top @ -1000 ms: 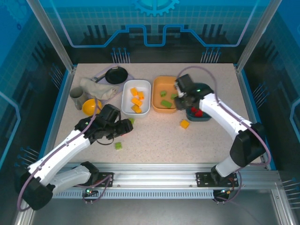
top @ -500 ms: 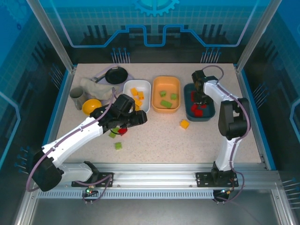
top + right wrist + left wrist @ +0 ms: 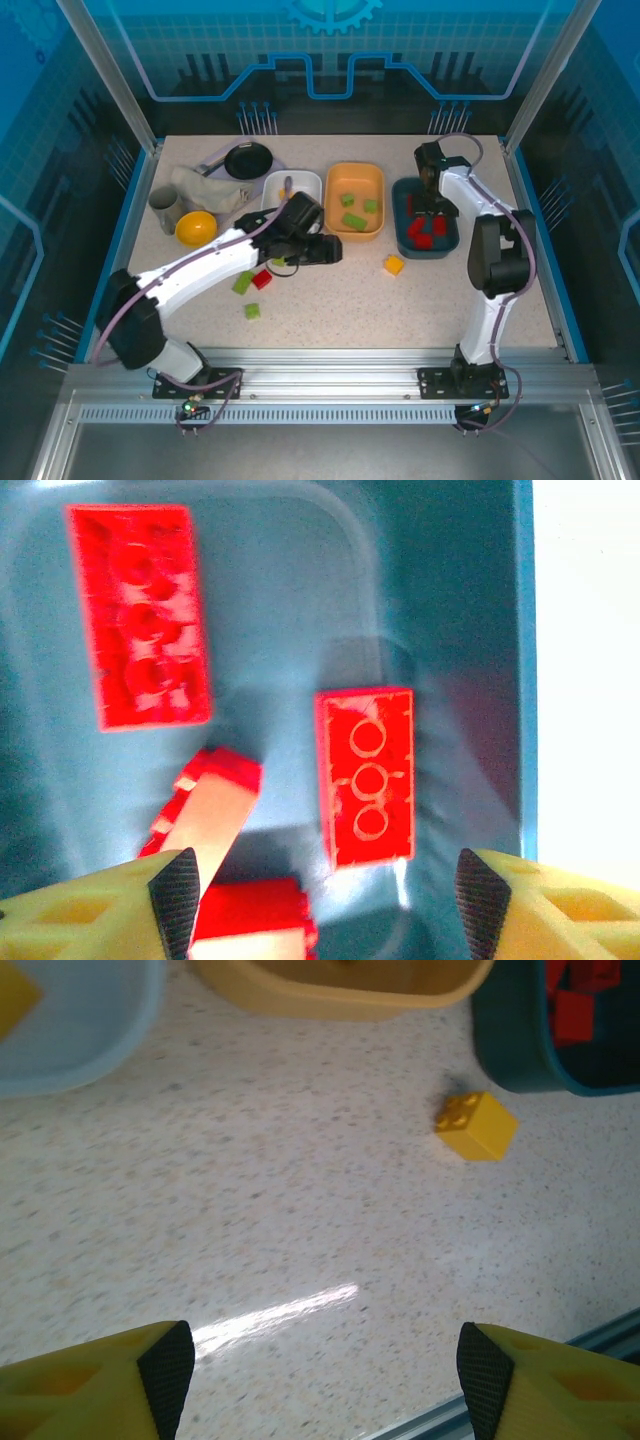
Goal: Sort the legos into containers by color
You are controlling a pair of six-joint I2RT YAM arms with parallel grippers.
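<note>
We saw the left end effector (image 3: 325,1370) open near a yellow brick (image 3: 477,1126) on the bench (image 3: 300,1210), the right end effector (image 3: 325,900) open above red bricks (image 3: 365,775) in the teal tray (image 3: 460,580).

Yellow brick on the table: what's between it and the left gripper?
Nothing: the left wrist view shows bare table from the left gripper to the yellow brick.

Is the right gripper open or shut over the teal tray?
Open: the right gripper has fingertips wide apart above the teal tray; red bricks lie loose below.
</note>
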